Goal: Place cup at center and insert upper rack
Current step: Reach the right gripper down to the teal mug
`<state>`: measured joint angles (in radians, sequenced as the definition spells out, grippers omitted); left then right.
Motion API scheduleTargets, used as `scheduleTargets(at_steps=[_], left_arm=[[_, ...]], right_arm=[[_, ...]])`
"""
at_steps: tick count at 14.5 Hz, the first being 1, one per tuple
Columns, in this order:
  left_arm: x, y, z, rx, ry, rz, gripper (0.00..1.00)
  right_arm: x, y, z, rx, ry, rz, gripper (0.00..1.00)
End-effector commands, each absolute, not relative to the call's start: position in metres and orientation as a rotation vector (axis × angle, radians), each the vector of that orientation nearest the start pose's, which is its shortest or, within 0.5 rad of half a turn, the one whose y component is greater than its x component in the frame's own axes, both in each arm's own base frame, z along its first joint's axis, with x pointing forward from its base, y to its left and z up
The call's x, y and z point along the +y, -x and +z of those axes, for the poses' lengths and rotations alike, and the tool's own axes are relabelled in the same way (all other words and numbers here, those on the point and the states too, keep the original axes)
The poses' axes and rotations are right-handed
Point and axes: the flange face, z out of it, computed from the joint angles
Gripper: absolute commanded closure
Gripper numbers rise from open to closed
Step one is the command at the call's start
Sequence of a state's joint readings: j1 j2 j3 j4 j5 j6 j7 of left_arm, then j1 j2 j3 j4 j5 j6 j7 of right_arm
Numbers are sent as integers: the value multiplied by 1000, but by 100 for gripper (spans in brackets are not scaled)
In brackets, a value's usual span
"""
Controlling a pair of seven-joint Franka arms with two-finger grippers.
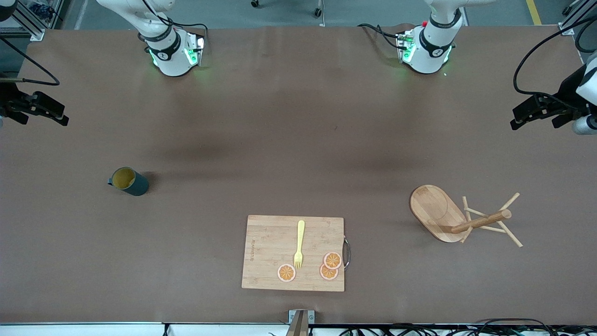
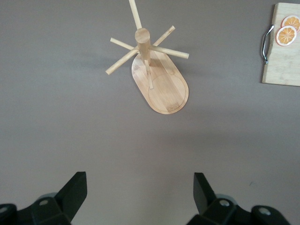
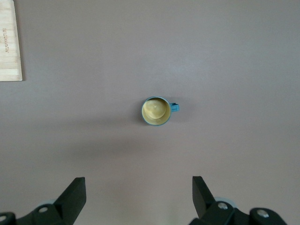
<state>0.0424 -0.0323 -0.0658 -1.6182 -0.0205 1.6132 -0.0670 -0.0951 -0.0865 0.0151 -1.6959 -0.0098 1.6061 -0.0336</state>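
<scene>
The cup (image 1: 128,181), dark teal with a yellow inside, stands upright on the table toward the right arm's end; the right wrist view shows it from above (image 3: 156,111), handle to one side. The upper rack (image 1: 447,215), a light wooden mug tree with an oval base, stands toward the left arm's end and also shows in the left wrist view (image 2: 157,70). My right gripper (image 1: 42,112) (image 3: 139,183) hangs open and empty high above the table edge, apart from the cup. My left gripper (image 1: 527,116) (image 2: 140,180) hangs open and empty high above the other edge, apart from the rack.
A bamboo cutting board (image 1: 266,252) with a metal handle lies near the front camera at the table's middle. On it are a yellow fork (image 1: 299,242) and three orange slices (image 1: 286,272). Its edge shows in both wrist views (image 2: 281,61) (image 3: 9,42).
</scene>
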Motion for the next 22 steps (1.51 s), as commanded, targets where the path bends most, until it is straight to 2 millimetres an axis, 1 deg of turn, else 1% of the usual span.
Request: scheduleTargets(at_steps=[1,5,7,8,9,10,13,14,16,18,20,22], left_arm=[[-17,-544,632,-51,3139,-46,0],[-16,-545,632,-51,3141,-46,0],[-16,-546,633,-51,3141,-50,0],[-16,-546,632,-51,3141,-48,0],[-16,-546,632,-53,3141,-48,0],[-16,-546,632,-53,3141,-48,0],[-14,-546,632,-55,3140,-48,0],[-14,-546,632,-55,3140,-51,0],[-14,-546,633,-55,3140,-53,0],[-14,-547,632,-55,3141,-51,0],[-14,-547,632,-58,3141,-50,0],[-15,-546,632,-60,3140,-51,0]], right_arm=[[-46,-520,616,86,3161,-5,0],[-47,-520,615,89,3161,0,0],[-51,-521,612,98,3160,7,0],[-52,-525,606,100,3159,19,0],[-53,-531,596,100,3157,45,0],[-54,-537,585,104,3155,62,0],[-59,-558,543,124,3146,151,0],[-59,-565,526,124,3141,194,0],[-59,-574,497,120,3132,263,0],[-59,-586,466,119,3126,306,0],[-60,-590,432,122,3120,334,0],[-60,-586,394,119,3122,320,0]])
